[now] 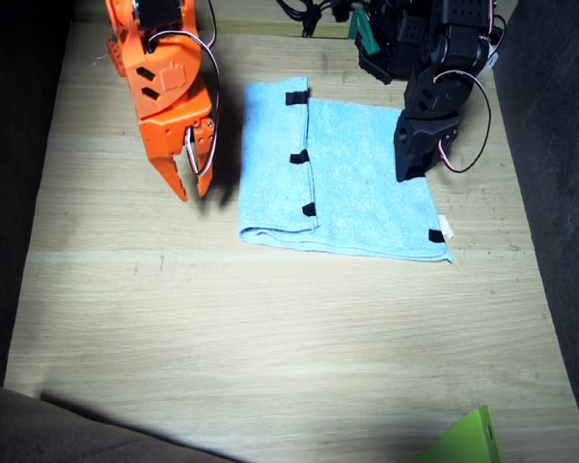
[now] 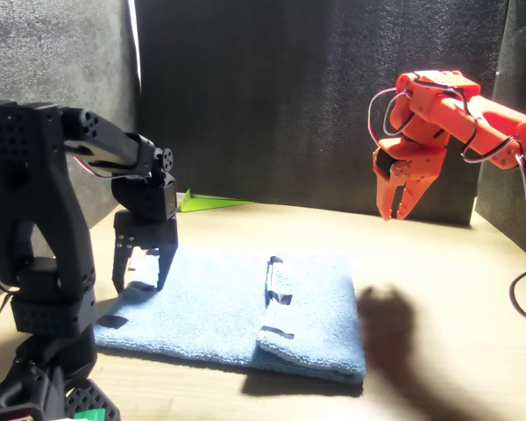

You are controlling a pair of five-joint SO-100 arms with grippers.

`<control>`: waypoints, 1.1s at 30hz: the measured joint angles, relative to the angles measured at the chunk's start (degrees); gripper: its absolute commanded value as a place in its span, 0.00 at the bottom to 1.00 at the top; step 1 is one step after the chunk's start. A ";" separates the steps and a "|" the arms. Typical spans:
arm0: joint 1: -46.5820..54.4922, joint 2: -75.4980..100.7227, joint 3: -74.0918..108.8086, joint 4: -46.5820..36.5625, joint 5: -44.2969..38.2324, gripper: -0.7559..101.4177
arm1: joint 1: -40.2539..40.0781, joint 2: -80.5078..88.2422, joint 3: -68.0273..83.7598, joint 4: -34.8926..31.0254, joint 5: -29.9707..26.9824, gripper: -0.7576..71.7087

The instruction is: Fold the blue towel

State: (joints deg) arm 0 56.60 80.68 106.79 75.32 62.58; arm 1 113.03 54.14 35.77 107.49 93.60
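Pale wooden table (image 1: 270, 347) across nearly the whole fixed view, hemmed by dark fabric walls (image 2: 316, 96) at both sides and behind. Upper centre of the fixed view, flat on the wood: the blue towel (image 1: 367, 193), partly folded — one narrow flap turned over along the picture's left side, its edge marked by three black tape tabs (image 1: 299, 156), a fourth tab and a small white tag (image 1: 448, 228) at the lower right corner. Upper left, the orange right arm (image 1: 159, 77), raised clear of the table in the front view, right gripper (image 1: 191, 183) pointing down with jaws slightly parted, holding nothing, just beside the towel's folded edge but not touching it. Upper right, the black left arm (image 1: 434, 58), left gripper (image 2: 143, 272) down over the towel's far unfolded portion, fingers spread apart, tips at or just above the cloth near the middle tab of the unfolded edge — contact not certain, no cloth visibly pinched. Lower right corner of the fixed view, a bright green sheet (image 1: 468, 444), well apart from the towel; seen again in the front view behind the left gripper. Nothing between either gripper and the towel.
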 measured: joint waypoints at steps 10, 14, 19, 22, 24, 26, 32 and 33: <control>-0.44 0.00 0.00 -0.09 0.88 0.00 | -0.70 0.35 0.00 1.93 0.79 0.18; -0.97 2.72 0.62 0.97 1.67 0.00 | -0.53 0.35 0.00 1.93 0.88 0.18; -1.76 9.05 0.53 3.87 4.48 0.00 | 0.00 0.35 0.00 1.93 1.93 0.18; -2.90 8.79 -2.64 6.59 6.42 0.00 | 1.05 0.35 0.00 1.93 2.02 0.18; -3.78 6.94 -6.06 9.32 7.38 0.00 | 1.32 0.35 0.00 1.93 2.81 0.18; -5.27 3.43 -8.79 10.20 8.61 0.00 | 1.32 0.35 0.00 1.93 2.90 0.18; -10.99 -5.71 -17.58 15.38 11.60 0.00 | 1.49 0.35 0.00 2.72 4.04 0.18; -11.95 -7.12 -19.07 16.35 11.87 0.00 | 1.49 0.35 0.00 2.90 4.04 0.18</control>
State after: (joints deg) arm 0 44.65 73.56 87.71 91.67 74.44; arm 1 114.52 54.49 35.77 110.39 97.65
